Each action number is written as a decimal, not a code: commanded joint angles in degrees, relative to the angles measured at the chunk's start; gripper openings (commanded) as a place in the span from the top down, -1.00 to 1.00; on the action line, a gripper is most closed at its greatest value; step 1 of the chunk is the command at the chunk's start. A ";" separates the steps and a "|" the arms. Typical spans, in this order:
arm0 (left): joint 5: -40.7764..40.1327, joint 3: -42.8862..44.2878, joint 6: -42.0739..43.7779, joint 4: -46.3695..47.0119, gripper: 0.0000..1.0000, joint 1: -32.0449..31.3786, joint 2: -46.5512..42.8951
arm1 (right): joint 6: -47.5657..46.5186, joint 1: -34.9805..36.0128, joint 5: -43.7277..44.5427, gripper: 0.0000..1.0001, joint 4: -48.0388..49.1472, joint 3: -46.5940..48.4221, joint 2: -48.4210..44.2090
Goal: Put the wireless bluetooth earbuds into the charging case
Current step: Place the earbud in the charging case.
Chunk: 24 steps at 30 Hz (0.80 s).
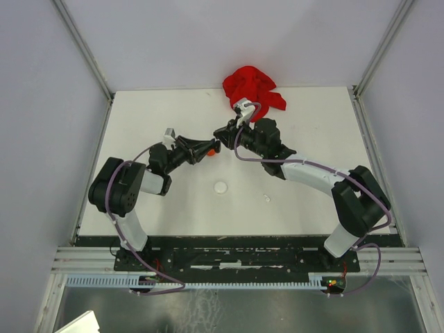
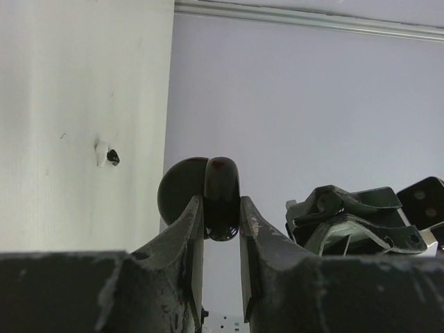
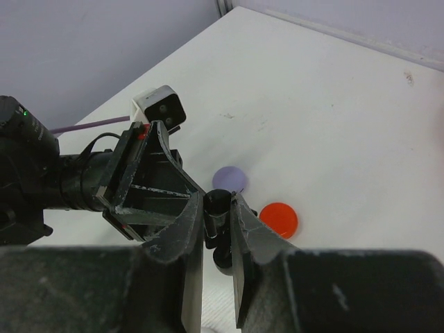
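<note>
One black earbud (image 3: pixel 218 208), as I read it: pinched between the right gripper's (image 3: pixel 216 202) nearly closed fingers, raised above the table (image 1: pixel 312 139), midway between its side edges.
One charging case (image 2: pixel 222 187): black, round, clamped edge-up in the left gripper (image 2: pixel 220 208), fingers tight on it. I judge it is held aloft so its opening faces the bud.
One white earbud (image 2: pixel 106 155): loose, nearer the front edge.
Three discs: lilac (image 3: pixel 229 179) and red (image 3: pixel 278 218) below the grippers, white (image 1: pixel 220 186) nearer the front.
One red cloth (image 1: pixel 251 87): far edge.
</note>
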 commanded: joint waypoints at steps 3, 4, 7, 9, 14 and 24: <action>-1.00 1.87 -3.19 5.43 0.94 -0.36 -0.42 | 0.99 -0.18 -1.55 0.80 8.08 -1.54 1.28; -1.00 1.95 -3.34 5.54 0.94 -0.34 -0.51 | 0.95 -0.15 -1.55 0.80 8.37 -1.69 1.42; -0.85 1.88 -3.85 6.00 0.94 -0.32 -0.80 | 0.91 -0.20 -1.68 0.80 9.06 -2.20 2.01; -0.70 1.96 -3.96 6.20 0.94 -0.34 -0.92 | 0.97 -0.24 -1.88 0.80 9.48 -2.45 2.35; -0.40 1.80 -4.82 7.16 0.94 -0.41 -1.25 | 0.99 -0.27 -1.64 0.81 9.97 -2.76 2.81; 0.19 0.97 -4.94 8.18 0.94 -0.55 -2.07 | 1.00 -0.66 -1.37 0.81 10.44 -2.81 3.40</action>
